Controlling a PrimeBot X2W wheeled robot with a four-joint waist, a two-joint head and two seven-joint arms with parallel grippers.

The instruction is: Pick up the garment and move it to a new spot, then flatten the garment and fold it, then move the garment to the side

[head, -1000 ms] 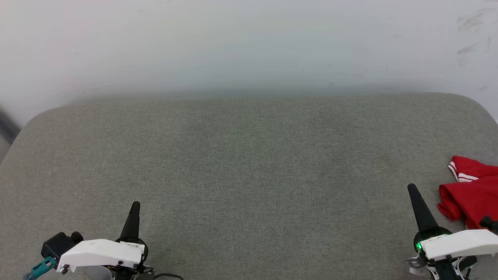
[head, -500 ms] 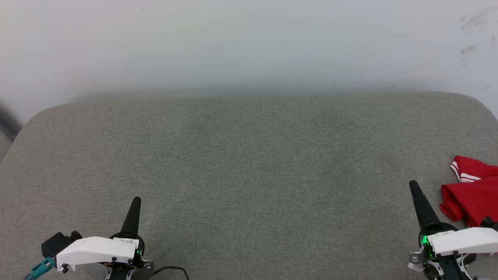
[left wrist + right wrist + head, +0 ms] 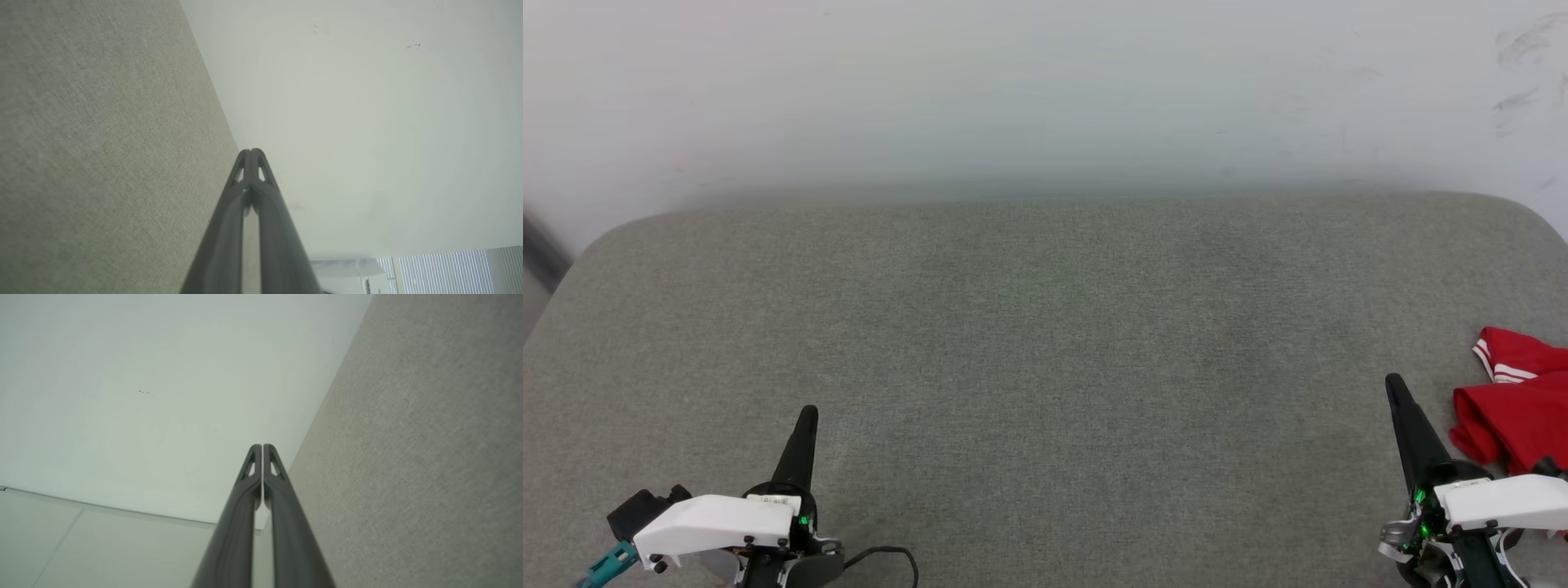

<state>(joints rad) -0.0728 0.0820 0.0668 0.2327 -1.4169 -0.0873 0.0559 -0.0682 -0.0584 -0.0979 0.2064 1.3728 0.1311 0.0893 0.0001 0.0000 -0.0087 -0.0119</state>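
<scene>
A wide padded surface (image 3: pixel 1045 343) covered in grey-green woven cloth stretches ahead of both claws and between them. Its far corners are rounded. Beyond the fingertips it ends against a plain pale wall (image 3: pixel 1045 98), which closes off the room on that side. In the left wrist view, slatted blinds (image 3: pixel 445 269) show past the wall at the bottom right corner.

The shirt (image 3: pixel 1515 416) lies crumpled on the surface just to the right of the right claw (image 3: pixel 1394 387). It is level with that claw's fingers, and a strip of bare cloth separates them. It is red, with white stripes on the end farthest from the robot, and it runs off the right edge of the head view.

The right claw is closed on nothing, its two dark fingers pressed together into one spike pointing toward the wall. The left claw (image 3: pixel 807 416) is well apart from the shirt on the other side. It is closed and empty too.

A thin black cable (image 3: pixel 894 555) loops on the surface just right of the left claw's base. Faint dark scuff marks (image 3: pixel 1523 37) dot the wall far ahead of the right claw.
</scene>
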